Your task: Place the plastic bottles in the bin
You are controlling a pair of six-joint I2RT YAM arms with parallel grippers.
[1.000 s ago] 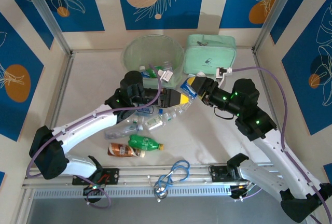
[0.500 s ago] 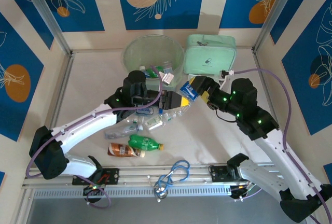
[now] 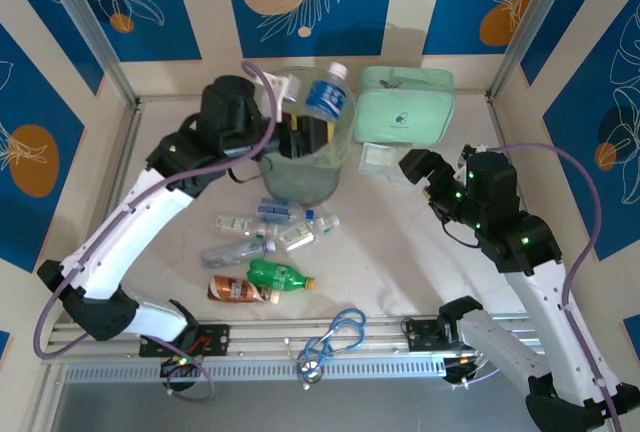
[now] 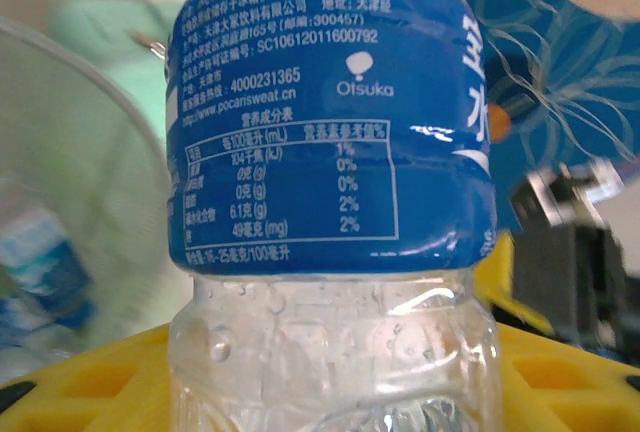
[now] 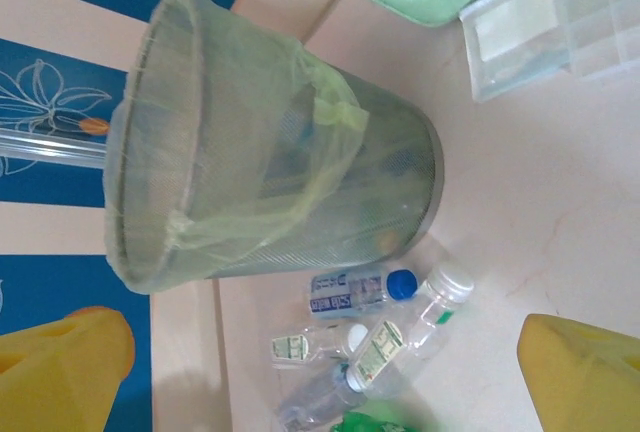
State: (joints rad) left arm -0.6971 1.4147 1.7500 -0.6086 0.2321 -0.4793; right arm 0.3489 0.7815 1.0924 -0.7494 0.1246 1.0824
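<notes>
Blue-labelled clear bottle (image 3: 327,97) is up in the air, clamped by its lower body in the left pincer (image 3: 312,124), cap tilted up and away, above the mouth of the bin (image 3: 300,177) toward its far right rim. From the left wrist the label sits close up, yellow fingers (image 4: 560,372) hugging the clear base, the bin's pale wall off to the left. Over on the other side, the right pincer (image 3: 412,164) hangs with jaws spread wide and nothing between them, near the clear box (image 3: 378,159) just in front of the mint case (image 3: 405,102). On the desk (image 3: 380,252) in front of the bin lies a cluster of clear bottles (image 3: 275,214), and nearer the arms a green bottle (image 3: 278,274) beside a brown bottle (image 3: 235,290). At the near edge sits a blue cord loop (image 3: 338,334).
</notes>
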